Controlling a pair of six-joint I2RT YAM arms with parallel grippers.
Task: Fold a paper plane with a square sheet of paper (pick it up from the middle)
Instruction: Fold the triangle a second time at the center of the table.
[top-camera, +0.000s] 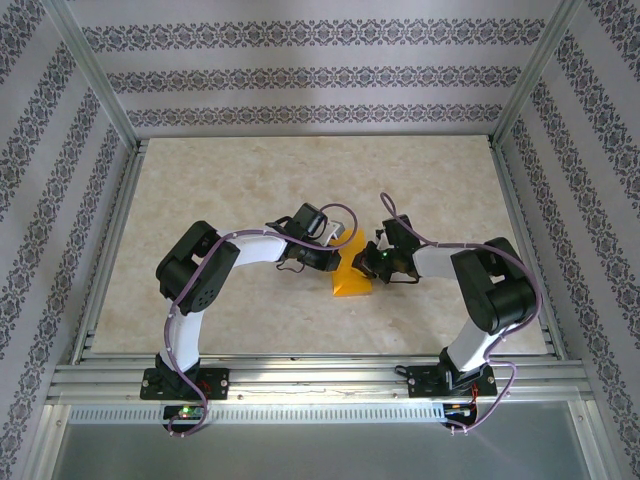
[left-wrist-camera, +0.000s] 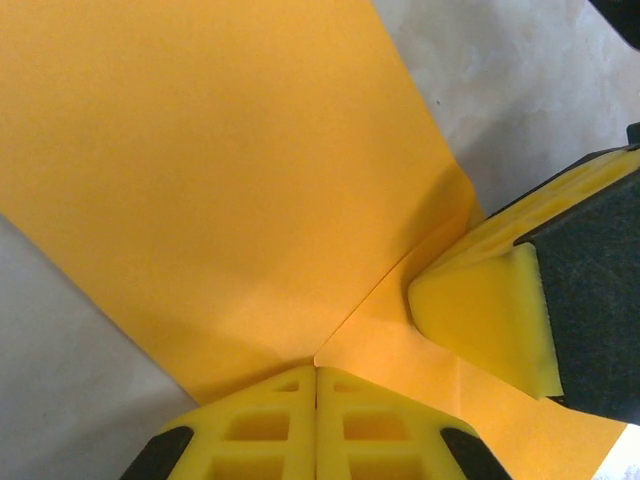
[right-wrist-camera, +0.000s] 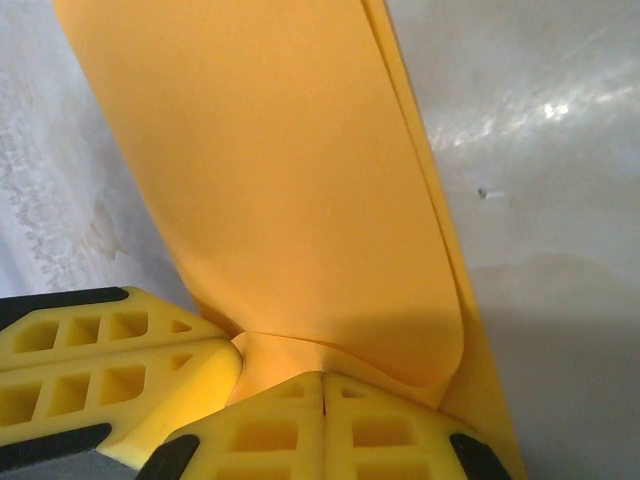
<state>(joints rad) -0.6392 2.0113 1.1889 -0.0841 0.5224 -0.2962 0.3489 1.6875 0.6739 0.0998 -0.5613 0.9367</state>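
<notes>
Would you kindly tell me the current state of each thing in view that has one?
orange paper: partly folded, lying on the table, one fold rounded, not yet pressed flat.
left end effector: shut, tip against the paper beside a crease.
right end effector: shut, tip against the paper at the rounded fold.

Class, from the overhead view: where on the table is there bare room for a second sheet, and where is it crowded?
Free: the far half of the table, between the orange paper and back wall. Crowded: centre, where left gripper and right gripper meet on it.
</notes>
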